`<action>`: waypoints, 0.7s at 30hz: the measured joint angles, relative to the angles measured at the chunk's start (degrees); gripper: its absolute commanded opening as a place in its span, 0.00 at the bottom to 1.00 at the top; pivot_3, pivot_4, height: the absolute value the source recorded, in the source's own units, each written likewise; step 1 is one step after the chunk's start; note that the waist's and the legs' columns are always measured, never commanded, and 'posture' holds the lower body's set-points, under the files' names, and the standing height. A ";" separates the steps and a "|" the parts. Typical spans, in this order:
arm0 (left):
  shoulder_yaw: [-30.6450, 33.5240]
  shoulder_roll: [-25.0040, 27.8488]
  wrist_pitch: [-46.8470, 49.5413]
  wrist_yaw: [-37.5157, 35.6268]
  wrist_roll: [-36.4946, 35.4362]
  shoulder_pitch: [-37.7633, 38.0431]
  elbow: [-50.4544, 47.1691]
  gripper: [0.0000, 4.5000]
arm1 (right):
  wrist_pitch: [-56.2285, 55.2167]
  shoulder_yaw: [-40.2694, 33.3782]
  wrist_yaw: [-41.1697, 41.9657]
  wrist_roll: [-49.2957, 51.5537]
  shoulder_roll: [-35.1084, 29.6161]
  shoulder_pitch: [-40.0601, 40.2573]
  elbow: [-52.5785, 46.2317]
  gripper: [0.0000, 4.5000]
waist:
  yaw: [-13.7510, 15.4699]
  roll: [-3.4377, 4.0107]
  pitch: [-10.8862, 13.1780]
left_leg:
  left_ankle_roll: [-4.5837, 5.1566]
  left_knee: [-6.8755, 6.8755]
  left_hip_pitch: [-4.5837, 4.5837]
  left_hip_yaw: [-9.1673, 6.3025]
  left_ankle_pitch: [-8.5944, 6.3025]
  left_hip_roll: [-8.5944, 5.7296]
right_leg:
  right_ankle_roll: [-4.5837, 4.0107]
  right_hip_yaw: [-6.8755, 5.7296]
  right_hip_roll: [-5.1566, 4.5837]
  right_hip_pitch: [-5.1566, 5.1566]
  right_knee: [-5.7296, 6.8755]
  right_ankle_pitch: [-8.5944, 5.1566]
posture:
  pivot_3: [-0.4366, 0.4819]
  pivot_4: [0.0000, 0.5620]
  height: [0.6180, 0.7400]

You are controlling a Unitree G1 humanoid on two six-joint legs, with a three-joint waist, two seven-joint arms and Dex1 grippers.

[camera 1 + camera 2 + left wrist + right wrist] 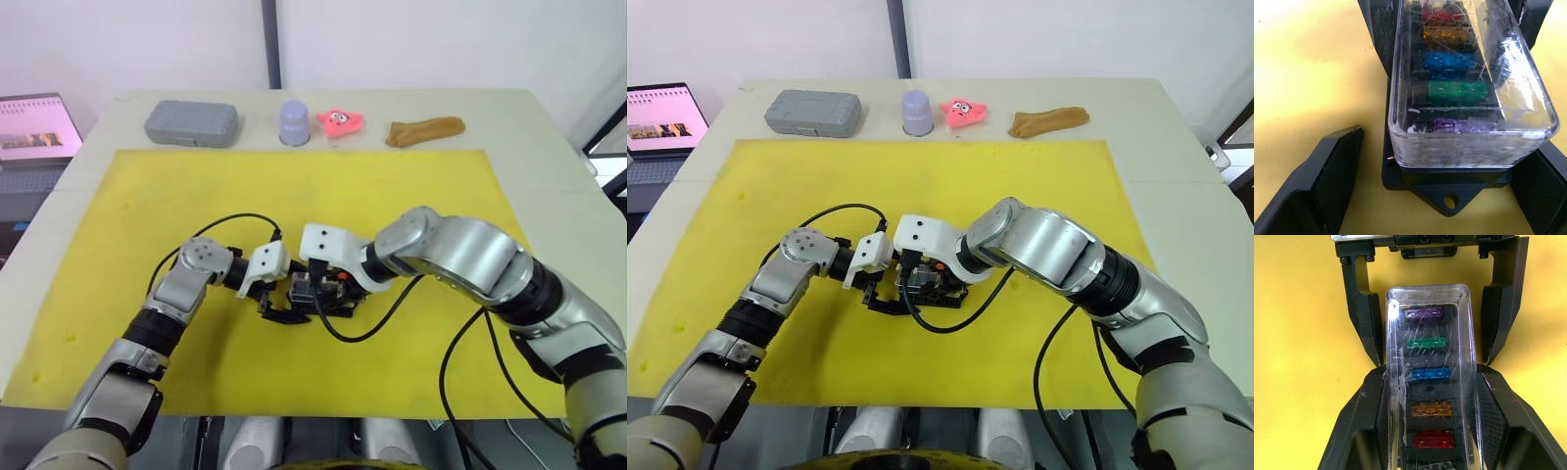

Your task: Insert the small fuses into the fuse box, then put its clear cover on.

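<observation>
Covering most of the pale table [549, 147] is a yellow mat [411, 186]. Along the far edge of the table, left to right: a grey case [192, 123], a lavender cup [295, 122], a pink toy [339, 122] and a tan cloth [424, 130]. A laptop [35, 129] sits off the table at far left; a white wall stands behind.

Both arms meet at mat centre, slightly near of middle. The left gripper [1427, 313] has its jaws wide, one finger to each side of the box's end; from the left wrist view there is mat visible between one finger and the cover, but I cannot tell whether the other touches. The right gripper [1432, 416] straddles the other end with its jaws spread about as wide as the box; its fingers [1359, 426] run close along both long sides, and I cannot tell whether they press on it.

The fuse box [1449, 188] lies flat on the mat, black, with a mounting tab at one end. The clear cover [1508, 73] sits over it, scuffed. Through it, in one row: purple fuse [1423, 314], green fuse [1425, 343], blue fuse [1429, 374], orange fuse [1431, 408], red fuse [1433, 439].
</observation>
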 measured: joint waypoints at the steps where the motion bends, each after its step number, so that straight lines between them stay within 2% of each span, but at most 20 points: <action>1: 0.00 0.00 -0.05 0.00 0.00 0.00 0.04 0.99 | -0.02 0.00 0.02 0.00 0.00 0.00 0.04 0.38 | 0.00 0.00 0.00 | 0.00 0.00 0.00 0.00 0.00 0.00 | 0.00 0.00 0.00 0.00 0.00 0.00 | 0.48 0.27 1.00; 12: 0.00 -0.19 -0.45 0.00 -0.01 -0.23 0.73 0.99 | -0.35 0.00 0.24 -0.05 -0.42 0.10 0.01 0.38 | 0.03 0.00 0.00 | 0.00 0.00 0.01 0.00 0.00 0.00 | 0.00 0.00 0.00 0.00 0.01 0.00 | 0.48 0.27 1.00; 14: 0.00 -0.32 -0.63 0.03 -0.01 -0.30 0.90 1.00 | -0.73 0.00 0.24 -0.07 -0.74 0.34 -0.23 0.61 | 0.10 0.00 0.00 | 0.00 0.01 0.01 0.00 0.00 0.00 | 0.00 0.00 0.00 0.01 0.01 0.00 | 0.48 0.27 1.00; 18: 0.00 -0.52 -0.86 0.34 -0.01 -0.36 1.06 1.00 | -0.83 0.13 0.28 -0.27 -1.32 1.80 -1.08 0.99 | 0.25 0.00 0.00 | 0.00 0.01 0.00 0.00 0.00 -0.01 | 0.00 0.00 0.00 0.01 0.00 0.00 | 0.48 0.27 1.00; 21: 0.00 -0.60 -0.70 0.58 -0.01 -0.45 1.14 1.00 | -1.59 0.15 0.16 -0.67 -1.51 2.29 -1.24 0.99 | 0.25 0.00 0.00 | 0.00 0.01 0.00 0.00 0.00 -0.01 | 0.00 0.00 0.00 0.01 0.01 0.00 | 0.48 0.27 1.00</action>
